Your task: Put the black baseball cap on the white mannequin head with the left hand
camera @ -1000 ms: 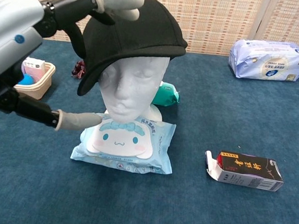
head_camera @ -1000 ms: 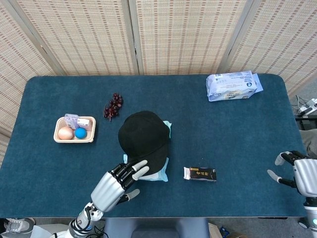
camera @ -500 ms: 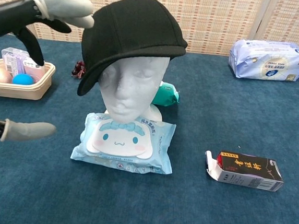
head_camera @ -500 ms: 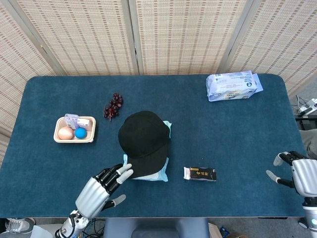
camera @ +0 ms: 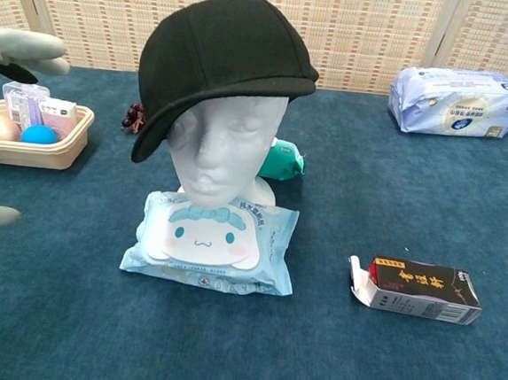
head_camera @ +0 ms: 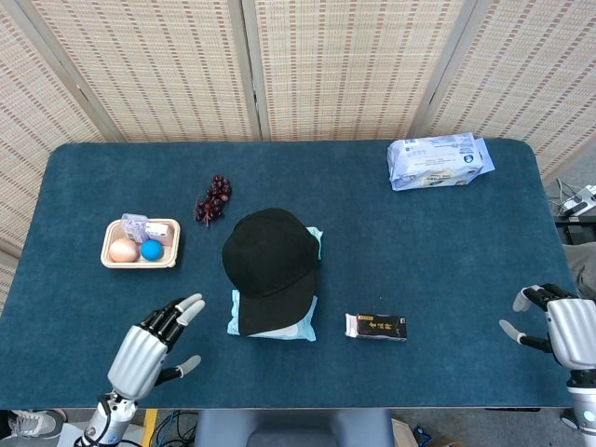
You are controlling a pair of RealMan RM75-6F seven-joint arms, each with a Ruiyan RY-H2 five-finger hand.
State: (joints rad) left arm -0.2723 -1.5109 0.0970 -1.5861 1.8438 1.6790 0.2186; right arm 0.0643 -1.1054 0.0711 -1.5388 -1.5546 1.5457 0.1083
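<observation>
Looking from above, we see the black baseball cap (head_camera: 270, 265) seated on the white mannequin head (camera: 222, 147), brim tilted down to one side. Our left hand (head_camera: 149, 346), empty with fingers spread, sits left of it, well apart; our right hand (head_camera: 559, 326), also empty, lies farther off.

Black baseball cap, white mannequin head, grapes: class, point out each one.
black baseball cap (camera: 221, 54), chest view, crown.
white mannequin head (camera: 218, 147), chest view, face.
grapes (head_camera: 213, 199), head view, middle of bunch.

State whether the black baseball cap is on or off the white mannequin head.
On. The black baseball cap covers the crown of the white mannequin head, brim tilted down to one side; the left robot hand is clear of it.
</observation>
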